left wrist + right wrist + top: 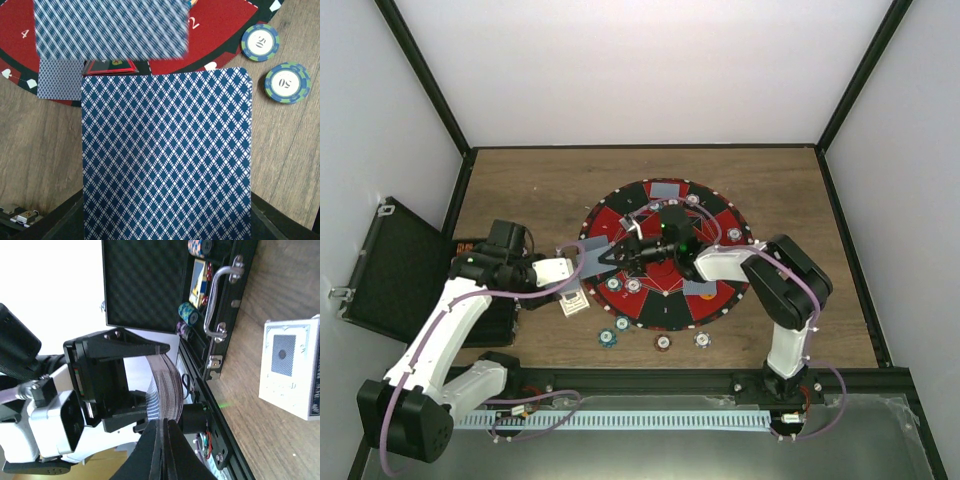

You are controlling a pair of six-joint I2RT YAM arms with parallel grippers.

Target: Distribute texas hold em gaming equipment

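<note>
My left gripper (578, 268) is shut on a deck of blue-backed playing cards (165, 155), held over the left rim of the round red and black mat (715, 215). Its fingers show on both sides of the deck in the left wrist view. My right gripper (611, 255) reaches left across the mat and is shut on one card's edge (164, 432), next to the bent deck (169, 385). That card shows blurred in the left wrist view (110, 27). Single cards (667, 189) lie on the mat. Striped chips (663, 343) sit on the mat and in front of it, two in the left wrist view (260, 42).
An open black case (395, 265) with chip stacks (188, 313) stands at the left table edge. A white card box (292, 367) lies on the wood beside it, near the left gripper (573, 302). A black rail (650, 378) borders the near edge.
</note>
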